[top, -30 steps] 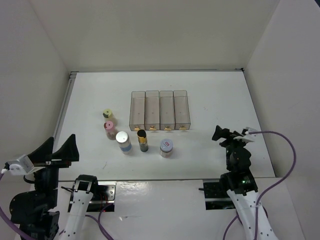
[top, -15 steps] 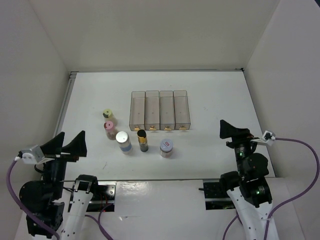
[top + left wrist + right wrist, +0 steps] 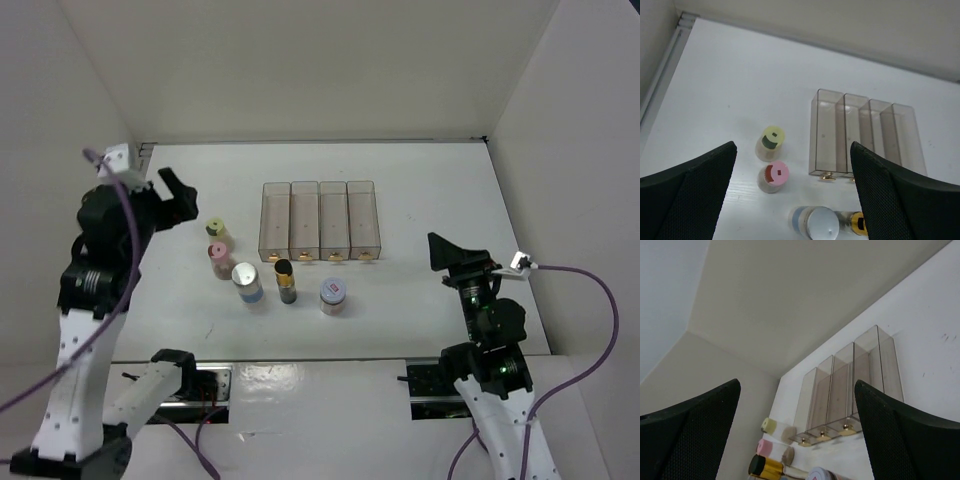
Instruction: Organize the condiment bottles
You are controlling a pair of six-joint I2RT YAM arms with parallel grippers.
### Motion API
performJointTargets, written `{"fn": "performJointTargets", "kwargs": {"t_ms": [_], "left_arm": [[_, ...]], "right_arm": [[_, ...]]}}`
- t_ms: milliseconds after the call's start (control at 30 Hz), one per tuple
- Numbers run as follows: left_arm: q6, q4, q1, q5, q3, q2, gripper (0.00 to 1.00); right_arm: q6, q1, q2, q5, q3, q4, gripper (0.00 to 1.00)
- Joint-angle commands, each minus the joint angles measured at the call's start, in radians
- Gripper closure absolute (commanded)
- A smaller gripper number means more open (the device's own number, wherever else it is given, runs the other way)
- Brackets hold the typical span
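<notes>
Five condiment jars stand on the white table in front of the bins: yellow-green lid, pink lid, white lid with blue label, dark bottle with gold band, silver-grey lid. My left gripper is open and empty, held high, left of the yellow-green jar. Its wrist view looks down on the yellow-green, pink, white-lidded and dark jars. My right gripper is open and empty at the right, apart from the jars; the dark bottle shows low in its view.
Four clear rectangular bins stand side by side behind the jars, also in the left wrist view and the right wrist view. White walls close in the table at the back and both sides.
My left arm has swung forward from the near left corner, high over the table's left side. My right gripper has turned a little and stays at the right.
</notes>
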Motion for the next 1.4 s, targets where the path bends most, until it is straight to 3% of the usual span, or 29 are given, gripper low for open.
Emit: {"fn": "performJointTargets", "kwargs": {"t_ms": [0, 200, 400, 533, 1067, 1367], "left_arm": [[0.045, -0.101, -0.002, -0.028, 0.080, 0.167, 0.00], [0.074, -0.161, -0.002, -0.003, 0.140, 0.454, 0.00], [0.063, -0.117, 0.010, 0.011, 0.102, 0.621, 0.00], [0.054, -0.080, 0.031, 0.035, 0.068, 0.693, 0.00], [0.063, -0.031, 0.031, -0.002, 0.068, 0.851, 0.00], [0.063, -0.020, 0.031, -0.013, 0.058, 0.900, 0.07]], "right_arm": [[-0.054, -0.004, 0.132, 0.036, 0.109, 0.158, 0.01], [-0.196, -0.004, 0.428, -0.028, 0.339, 0.128, 0.01], [-0.400, -0.004, 0.788, -0.099, 0.685, -0.095, 0.01], [-0.512, 0.016, 1.038, -0.050, 0.806, -0.263, 0.01], [-0.577, 0.016, 1.106, -0.085, 0.821, -0.287, 0.01], [-0.597, 0.016, 1.142, -0.074, 0.861, -0.310, 0.01]]}}
